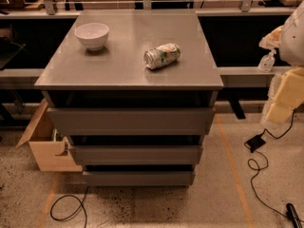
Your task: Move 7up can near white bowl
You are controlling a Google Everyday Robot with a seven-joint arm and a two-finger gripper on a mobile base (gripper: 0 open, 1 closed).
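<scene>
Nothing is done yet: the 7up can (162, 56) lies on its side at 4 o'clock on the tabletop (199, 77), well apart from the white bowl (92, 35) at 10 o'clock, and the jaws hang beyond the tabletop at 3 o'clock, with no telling whether they are wide or narrow.

We see our blurred pale gripper (284, 96) cut off at the right edge, well right of the grey square tabletop (128, 39).
</scene>
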